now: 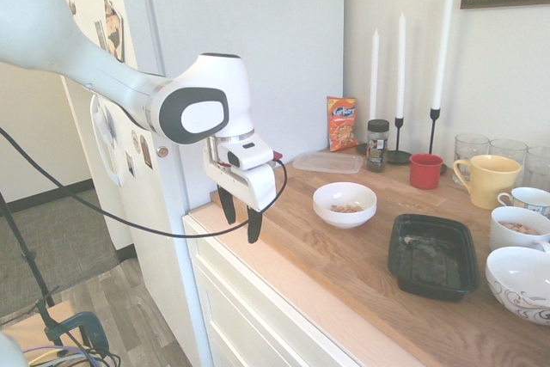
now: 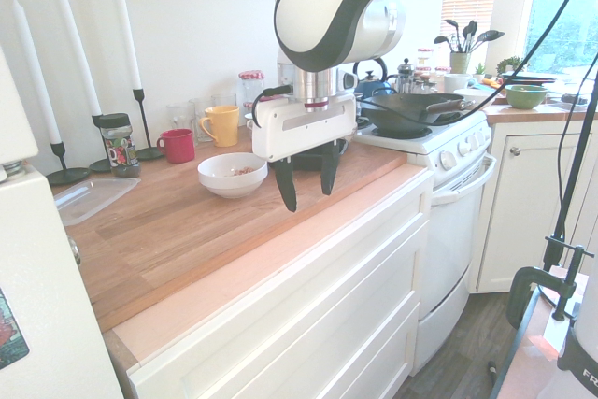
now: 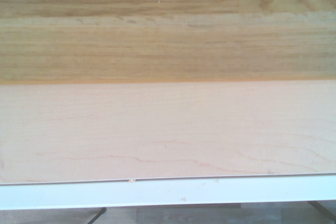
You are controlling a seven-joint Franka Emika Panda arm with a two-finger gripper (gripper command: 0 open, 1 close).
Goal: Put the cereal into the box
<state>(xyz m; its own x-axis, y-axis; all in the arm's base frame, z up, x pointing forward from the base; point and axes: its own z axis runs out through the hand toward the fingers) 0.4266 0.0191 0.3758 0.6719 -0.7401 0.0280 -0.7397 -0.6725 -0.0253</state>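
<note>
1. The gripper [image 1: 241, 218] hangs over the front edge of the wooden counter [image 1: 361, 264], near its fridge-side end, pointing straight down with its two dark fingers [image 2: 286, 186] spread apart and nothing between them.
2. In the second exterior view the gripper [image 2: 306, 179] sits clear above the counter [image 2: 187, 231]; no contact with the wood.
3. The wrist view is all counter [image 3: 168, 45]: darker oak grain, then a pale strip, then the white front edge below.
4. The cereal [image 1: 346, 208] is in the white bowl [image 1: 345, 202], mid-counter and a little toward the back edge. It shows as a small tan patch on the bowl's floor; individual pieces are too small to make out from here.
5. From the other side, the same white bowl [image 2: 233, 174] sits just behind the gripper, cereal [image 2: 243, 171] visible inside.
6. The box [image 1: 432, 255], the shallow black tray, lies flat toward the front edge, beside the bowl on the side away from the fridge, well apart from the gripper. It looks empty apart from a faint sheen.
7. Along the back edge: a clear flat lid [image 1: 327, 162], an orange snack bag [image 1: 341, 124], a spice jar [image 1: 377, 144], a red cup [image 1: 425, 170] and a yellow mug [image 1: 485, 180].
8. Three white candles [image 1: 401, 55] stand in black holders at the wall.
</note>
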